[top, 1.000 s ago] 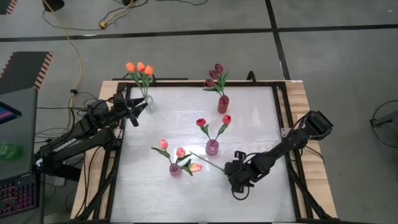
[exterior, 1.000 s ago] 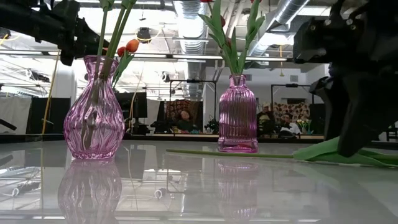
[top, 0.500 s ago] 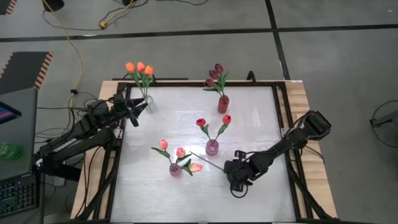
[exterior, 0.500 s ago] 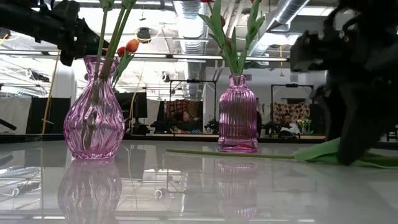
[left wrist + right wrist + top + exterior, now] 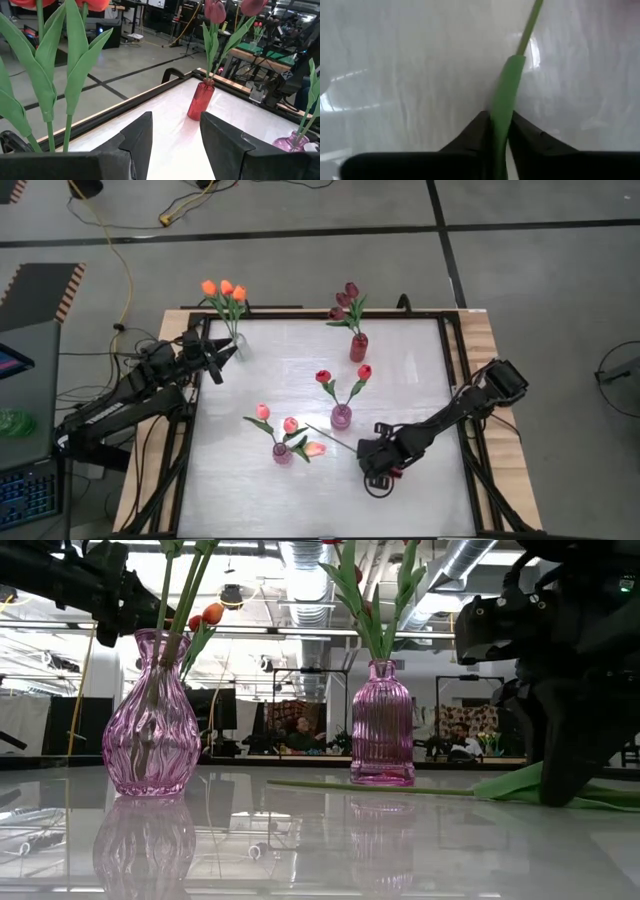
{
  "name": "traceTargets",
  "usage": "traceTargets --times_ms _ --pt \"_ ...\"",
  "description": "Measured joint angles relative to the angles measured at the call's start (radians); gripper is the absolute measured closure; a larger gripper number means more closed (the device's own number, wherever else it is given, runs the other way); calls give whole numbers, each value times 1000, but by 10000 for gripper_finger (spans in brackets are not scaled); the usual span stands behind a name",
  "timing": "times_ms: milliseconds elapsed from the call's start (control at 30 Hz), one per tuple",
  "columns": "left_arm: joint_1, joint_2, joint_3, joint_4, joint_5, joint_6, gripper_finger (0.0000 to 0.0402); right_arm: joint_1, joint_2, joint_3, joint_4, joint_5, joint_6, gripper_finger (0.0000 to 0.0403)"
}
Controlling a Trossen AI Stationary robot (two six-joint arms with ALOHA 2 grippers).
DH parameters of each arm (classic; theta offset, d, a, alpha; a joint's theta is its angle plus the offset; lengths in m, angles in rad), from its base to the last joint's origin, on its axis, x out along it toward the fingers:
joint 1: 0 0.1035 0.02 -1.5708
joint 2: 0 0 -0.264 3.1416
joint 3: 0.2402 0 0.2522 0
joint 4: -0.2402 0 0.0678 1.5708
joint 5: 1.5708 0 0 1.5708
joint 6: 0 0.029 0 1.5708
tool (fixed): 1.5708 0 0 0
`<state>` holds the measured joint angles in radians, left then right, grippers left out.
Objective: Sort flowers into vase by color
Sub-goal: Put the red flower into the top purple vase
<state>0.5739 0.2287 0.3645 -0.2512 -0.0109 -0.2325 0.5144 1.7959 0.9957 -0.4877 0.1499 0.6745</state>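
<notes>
Right wrist view: the right hand (image 5: pixel 497 127) pinches the green leaf of a long-stemmed artificial tulip (image 5: pixel 506 95) lying on the white desk (image 5: pixel 410 75); its stem runs ahead. The left hand (image 5: pixel 175 135) gapes empty.

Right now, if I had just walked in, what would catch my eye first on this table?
Probably the four small vases of tulips: orange flowers at the far left corner, maroon ones at the far middle, red ones at the centre. Then the right gripper, low at the near edge, its fingers pinching the green stem of a red tulip lying flat.
</notes>
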Motion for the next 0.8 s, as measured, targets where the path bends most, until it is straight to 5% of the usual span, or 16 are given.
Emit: traceTargets --times_ms 267,800 --pt "0 0 0 0 0 0 251 1 6 81 -148 -5 -53 385" --pt "0 0 0 2 6 0 251 17 5 294 -560 -23 -111 378"
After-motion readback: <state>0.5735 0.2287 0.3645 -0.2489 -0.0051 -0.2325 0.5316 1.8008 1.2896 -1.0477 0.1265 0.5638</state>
